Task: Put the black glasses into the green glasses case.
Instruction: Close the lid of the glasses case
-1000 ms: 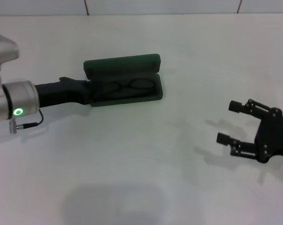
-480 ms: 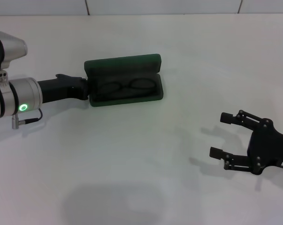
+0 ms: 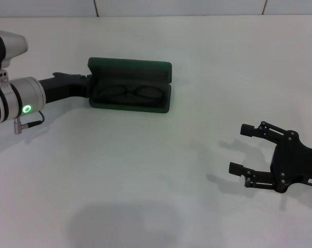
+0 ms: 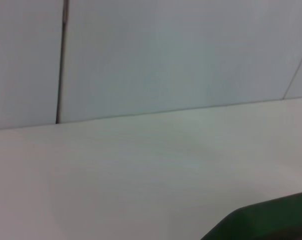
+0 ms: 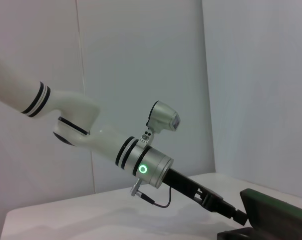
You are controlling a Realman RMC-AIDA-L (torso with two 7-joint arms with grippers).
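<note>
The green glasses case [image 3: 130, 72] lies open on the white table, left of centre at the back, with its lid standing up. The black glasses [image 3: 131, 94] lie inside its lower half. My left gripper [image 3: 87, 85] is at the case's left end, touching it. The case's green edge shows in the left wrist view [image 4: 271, 222] and in the right wrist view [image 5: 278, 212], where the left gripper [image 5: 226, 210] meets it. My right gripper [image 3: 240, 149] is open and empty, low over the table at the front right, well away from the case.
The white table [image 3: 156, 170] runs to a light wall at the back [image 3: 176, 6]. The left arm's silver wrist with a green light [image 3: 26, 109] hangs over the table's left side.
The case has shifted left and toward the back and turned a little, with the left gripper at its end. The right gripper has drawn toward the front of the table.
</note>
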